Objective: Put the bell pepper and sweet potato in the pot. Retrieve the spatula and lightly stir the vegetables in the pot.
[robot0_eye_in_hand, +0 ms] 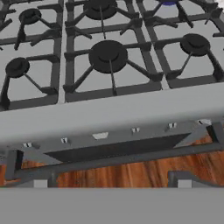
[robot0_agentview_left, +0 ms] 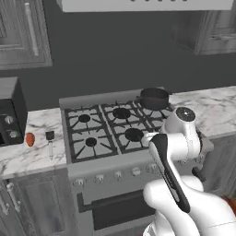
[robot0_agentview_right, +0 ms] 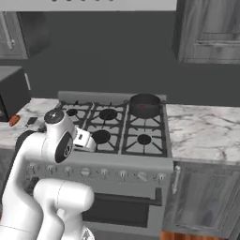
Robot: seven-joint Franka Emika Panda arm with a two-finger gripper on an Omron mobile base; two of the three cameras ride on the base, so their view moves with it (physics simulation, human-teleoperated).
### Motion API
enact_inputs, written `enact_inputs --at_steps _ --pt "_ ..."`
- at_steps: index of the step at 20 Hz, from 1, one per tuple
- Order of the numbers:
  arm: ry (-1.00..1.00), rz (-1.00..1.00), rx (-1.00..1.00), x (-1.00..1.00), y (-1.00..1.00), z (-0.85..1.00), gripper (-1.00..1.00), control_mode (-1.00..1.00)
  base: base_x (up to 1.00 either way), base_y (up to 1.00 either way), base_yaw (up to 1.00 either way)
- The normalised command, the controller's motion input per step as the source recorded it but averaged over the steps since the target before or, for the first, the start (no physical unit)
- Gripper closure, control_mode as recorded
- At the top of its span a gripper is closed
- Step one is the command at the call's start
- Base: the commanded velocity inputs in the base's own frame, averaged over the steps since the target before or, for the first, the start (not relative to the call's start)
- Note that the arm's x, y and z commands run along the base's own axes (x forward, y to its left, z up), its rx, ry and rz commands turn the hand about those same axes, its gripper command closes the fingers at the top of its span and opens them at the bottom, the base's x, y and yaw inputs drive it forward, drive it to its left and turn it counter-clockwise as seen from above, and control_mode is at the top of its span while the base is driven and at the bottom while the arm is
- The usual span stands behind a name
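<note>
The gripper (robot0_eye_in_hand: 112, 181) is hanging with its two dark fingertips (robot0_eye_in_hand: 40, 180) spread wide apart and nothing between them, above the near front edge of the stove (robot0_agentview_left: 73, 171). It is looking down over the burners and the oven door handle (robot0_eye_in_hand: 109, 162). The pot (robot0_agentview_left: 154, 98) is sitting on the far right burner, well beyond the gripper. Far off to the left, on the marble counter (robot0_agentview_left: 20, 159), the spatula (robot0_agentview_left: 50, 142) is lying with its black head pointing away, and the sweet potato (robot0_agentview_left: 30, 139) is resting just left of it.
</note>
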Motion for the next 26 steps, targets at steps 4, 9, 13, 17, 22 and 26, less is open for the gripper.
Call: enact_inputs --at_steps 4,9,13,17,22,26 --pt "0.00 0.00 0.00 0.00 0.00 0.00 -1.00 1.00 -0.15 1.00 0.00" --pt "0.00 0.00 0.00 0.00 0.00 0.00 -1.00 1.00 0.15 1.00 0.05" --pt "0.00 0.00 0.00 0.00 0.00 0.00 -1.00 1.00 0.28 0.99 0.03" --pt "0.00 0.00 0.00 0.00 0.00 0.00 -1.00 1.00 0.79 0.76 0.00" --pt "0.00 0.00 0.00 0.00 0.00 0.00 -1.00 1.00 0.53 0.14 0.00" --pt "0.00 0.00 0.00 0.00 0.00 0.00 -1.00 1.00 0.00 0.00 0.00"
